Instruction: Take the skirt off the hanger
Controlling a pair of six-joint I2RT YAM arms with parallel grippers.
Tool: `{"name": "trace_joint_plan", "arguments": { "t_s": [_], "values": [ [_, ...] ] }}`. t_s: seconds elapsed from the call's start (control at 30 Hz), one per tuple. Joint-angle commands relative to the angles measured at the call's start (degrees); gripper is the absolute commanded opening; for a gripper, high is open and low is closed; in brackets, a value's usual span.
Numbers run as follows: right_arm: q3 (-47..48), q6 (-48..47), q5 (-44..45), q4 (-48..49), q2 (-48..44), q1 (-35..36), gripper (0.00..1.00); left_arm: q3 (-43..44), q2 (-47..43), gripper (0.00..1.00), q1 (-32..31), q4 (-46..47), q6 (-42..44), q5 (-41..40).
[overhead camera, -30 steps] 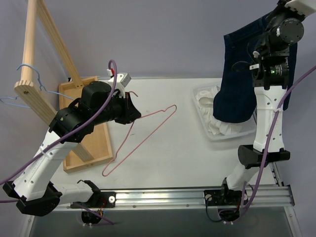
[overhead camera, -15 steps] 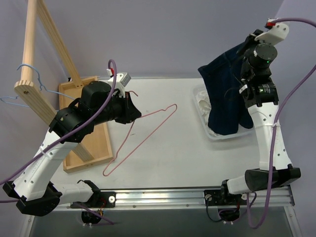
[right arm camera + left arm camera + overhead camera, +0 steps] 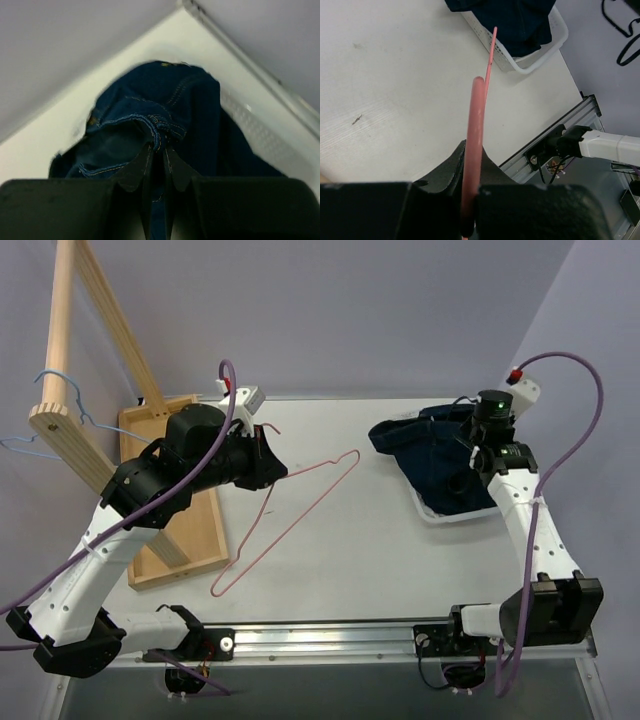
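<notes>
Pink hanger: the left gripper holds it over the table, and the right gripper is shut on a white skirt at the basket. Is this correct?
Not quite. The right gripper is shut on the dark denim garment, not on a white skirt; the right wrist view shows this. The rest stands: the left gripper holds the pink hanger over the table, and the denim is at the basket.

Pink hanger [image 3: 478, 107] tight in left claw [image 3: 471, 167]

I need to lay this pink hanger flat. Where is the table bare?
Bare table lies between the pink hanger and the white basket, and along the near edge in front of the basket. Crowded: the wooden tray and rack at left, the denim garment heaped over the basket.
</notes>
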Motion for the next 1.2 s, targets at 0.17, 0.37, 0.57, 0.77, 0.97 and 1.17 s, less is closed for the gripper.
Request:
{"name": "trace_joint_plan", "arguments": {
  "t_s": [0.17,0.37,0.57,0.77,0.97,1.17],
  "values": [
    [-8.04,7.87,-5.50,-11.88,6.18,-0.24,0.00,3.52,-0.43,0.02,0.16,1.65,-0.56,1.26],
    [-5.85,3.20,-7.88,-14.25,5.48,-0.24,0.02,3.43,-0.87,0.02,0.07,0.25,-0.12,2.31],
    [0.04,1.88,-8.59,-19.97,2.94,-0.24,0.95,4.40,-0.34,0.02,0.16,-1.77,0.93,3.72],
    [7.32,0.67,-5.67,-20.95,-4.00,-0.24,1.00,5.36,0.45,0.02,0.25,-2.65,2.51,5.03],
    [15.40,-4.27,-27.01,-21.11,-6.39,-0.15,1.00,8.43,2.99,0.02,0.25,-2.13,4.62,10.92],
    [15.79,-2.17,-56.37,-21.56,-7.96,-0.24,0.88,12.48,4.84,0.02,0.25,-2.56,7.61,17.86]
  ]
}}
